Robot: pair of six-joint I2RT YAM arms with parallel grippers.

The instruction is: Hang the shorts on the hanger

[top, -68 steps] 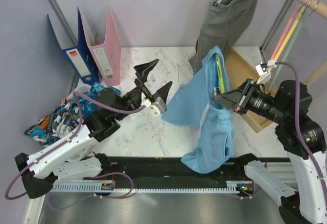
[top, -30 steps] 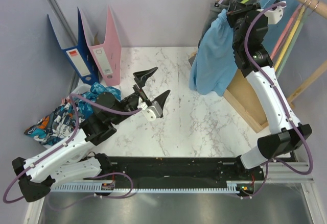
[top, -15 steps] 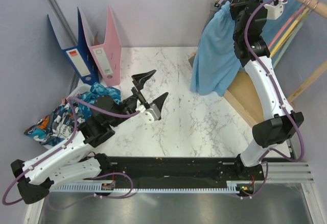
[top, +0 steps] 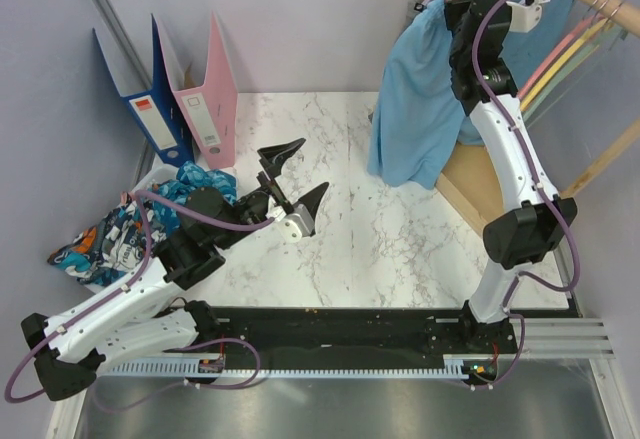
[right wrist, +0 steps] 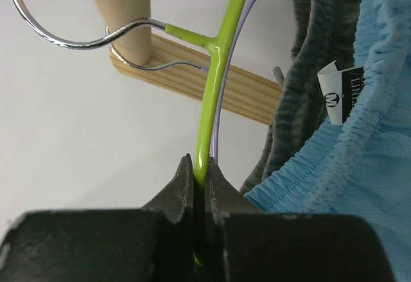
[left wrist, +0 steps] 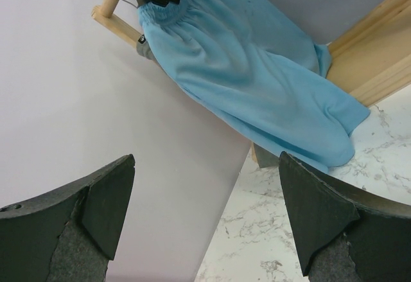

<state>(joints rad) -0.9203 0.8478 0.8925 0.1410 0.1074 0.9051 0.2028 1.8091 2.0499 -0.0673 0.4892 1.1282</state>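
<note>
One-arm step: hanger [right wrist: 218, 57], shorts [top: 410, 109] draped, hooked over rail [right wrist: 122, 12].
Right gripper [right wrist: 202, 166]: clamped on hanger.
Left gripper [left wrist: 205, 160]: wide, empty.
Next: release likely needed.

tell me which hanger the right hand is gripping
The lime green hanger carrying the blue shorts; the pink and yellow hangers hang bare, untouched.

Soft, even light fills all three views; shadows on the bench [top: 350, 209] are faint, and the wrist views' lower edges blur slightly.
</note>
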